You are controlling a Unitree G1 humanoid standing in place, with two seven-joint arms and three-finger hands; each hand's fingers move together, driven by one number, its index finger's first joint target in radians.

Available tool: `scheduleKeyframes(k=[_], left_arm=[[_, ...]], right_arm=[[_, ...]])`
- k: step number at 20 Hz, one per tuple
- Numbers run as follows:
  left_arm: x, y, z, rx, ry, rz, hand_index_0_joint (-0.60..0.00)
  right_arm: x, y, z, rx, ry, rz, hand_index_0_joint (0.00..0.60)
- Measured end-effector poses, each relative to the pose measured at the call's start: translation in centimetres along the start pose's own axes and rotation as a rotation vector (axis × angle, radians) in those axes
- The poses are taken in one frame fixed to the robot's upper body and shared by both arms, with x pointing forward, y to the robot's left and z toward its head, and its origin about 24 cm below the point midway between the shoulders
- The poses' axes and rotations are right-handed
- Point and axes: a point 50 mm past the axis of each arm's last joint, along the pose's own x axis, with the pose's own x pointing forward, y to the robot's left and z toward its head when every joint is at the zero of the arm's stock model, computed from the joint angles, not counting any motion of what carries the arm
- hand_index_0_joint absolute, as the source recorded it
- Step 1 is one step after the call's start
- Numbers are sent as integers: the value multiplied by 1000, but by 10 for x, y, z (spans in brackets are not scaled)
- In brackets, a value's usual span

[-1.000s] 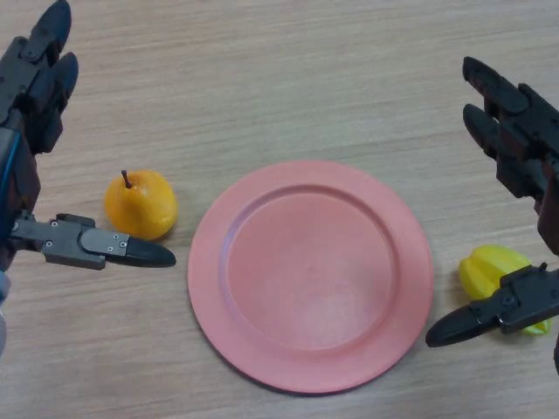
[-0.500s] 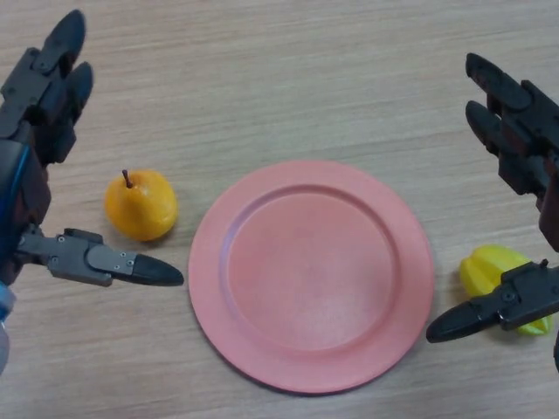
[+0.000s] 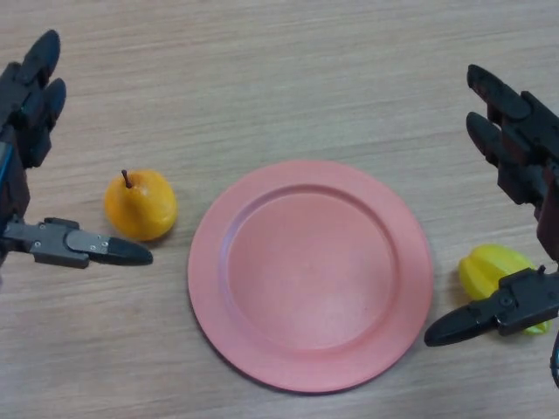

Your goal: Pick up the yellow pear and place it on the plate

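Note:
The yellow pear (image 3: 141, 205) stands upright on the wooden table, just left of the pink plate (image 3: 311, 272), a small gap between them. My left hand (image 3: 26, 131) is open at the left edge, fingers straight above the pear's left and its thumb (image 3: 87, 246) pointing right just below the pear, not touching it. My right hand (image 3: 520, 157) is open at the right edge, its thumb (image 3: 489, 312) over a yellow star fruit. The plate holds nothing.
A yellow star fruit (image 3: 493, 272) lies on the table right of the plate, partly behind my right thumb. The wooden table (image 3: 262, 78) stretches beyond the plate.
My left hand has drawn back to the left and a little down; its thumb tip now ends under the pear instead of near the plate's rim. The pear, plate and right hand have not moved.

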Motion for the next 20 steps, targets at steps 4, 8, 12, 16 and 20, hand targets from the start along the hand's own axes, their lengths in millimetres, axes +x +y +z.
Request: scheduleKeyframes(k=[4, 8, 12, 16, 20], left_arm=[[13, 9, -21, 14, 44, 59, 0], [23, 4, -49, 18, 106, 42, 0], [28, -5, -79, 32, 201, 4, 0], [29, -6, -102, 15, 255, 11, 0], [39, -12, -105, -11, 187, 24, 0]], right_arm=[[0, 1, -1, 20, 4, -6, 0], [-1, 0, -3, 36, 29, -39, 0], [-4, 2, -3, 61, 36, -29, 0], [-4, 1, -6, 77, 67, -55, 0], [-3, 0, -6, 76, 67, -58, 0]])
